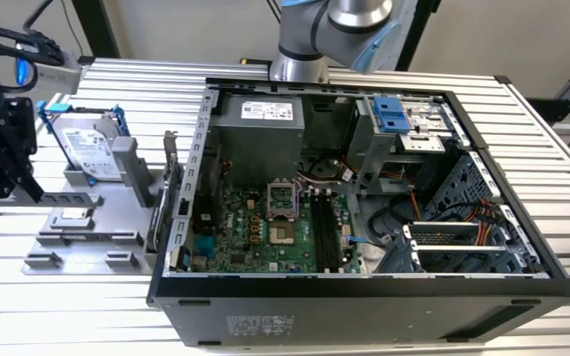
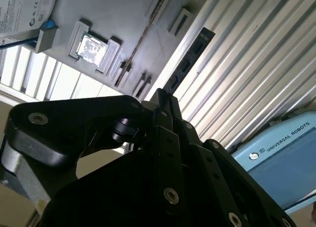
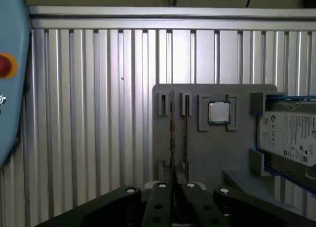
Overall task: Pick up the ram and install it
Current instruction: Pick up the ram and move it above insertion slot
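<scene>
Slatted metal table (image 1: 67, 319); ram (image 2: 191, 54) gripped clear of the grey tray (image 1: 116, 204).
At the exterior view's left, gripper (image 2: 162, 99) with fingers pinched shut around the middle of the ram; hard drive (image 1: 92, 148) upright in the tray; open computer case (image 1: 364, 304) to the exterior view's right.

A silver table of ribbed aluminium slats (image 1: 552, 141) spans the exterior view. A flat grey plastic holder plate with raised slots (image 1: 77, 245) lies on it at the exterior view's left. Just beside the plate, across the middle and right, a black metal computer case (image 1: 364, 308) lies on its side, open face upward.
</scene>
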Controlling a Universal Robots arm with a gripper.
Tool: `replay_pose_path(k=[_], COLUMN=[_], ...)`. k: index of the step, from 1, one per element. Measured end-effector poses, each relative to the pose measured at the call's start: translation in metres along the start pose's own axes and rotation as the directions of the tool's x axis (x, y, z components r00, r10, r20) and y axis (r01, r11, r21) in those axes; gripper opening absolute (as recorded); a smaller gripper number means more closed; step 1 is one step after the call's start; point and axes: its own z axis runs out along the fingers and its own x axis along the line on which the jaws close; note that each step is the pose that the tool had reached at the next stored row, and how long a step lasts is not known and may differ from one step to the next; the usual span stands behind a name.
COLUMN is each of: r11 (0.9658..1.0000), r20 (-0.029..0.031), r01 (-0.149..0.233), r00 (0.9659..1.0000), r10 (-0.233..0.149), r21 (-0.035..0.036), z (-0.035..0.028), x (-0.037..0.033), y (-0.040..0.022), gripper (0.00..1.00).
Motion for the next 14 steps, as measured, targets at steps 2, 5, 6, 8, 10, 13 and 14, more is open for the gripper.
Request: replay_pose_path(k=[2,5,6,8,10,13,14], r11=[1.0,1.0,1.0,1.0,1.0,1.0,1.0], r20=[-0.0001,-0.0001,-0.0001,-0.0001,-0.0001,-0.0001,-0.0001], r01=[0.0,0.0,0.0,0.0,0.0,0.0,0.0], r00=[1.0,1.0,1.0,1.0,1.0,1.0,1.0], r10=[0.0,0.0,0.0,0.0,0.0,0.0,0.0], r21=[-0.0001,-0.0001,-0.0001,-0.0001,-0.0001,-0.0001,-0.0001], z=[-0.0046,-0.0116,-0.0142,-0.0192,-0.0241,-0.0319,-0.0343], x=[-0.0001,-0.0004,-0.0004,-0.0006,-0.0007,-0.0009,-0.001], y=[0.0001,0.0003,0.0003,0.0004,0.0005,0.0007,0.0007], gripper=[0.0,0.0,0.0,0.0,0.0,0.0,0.0])
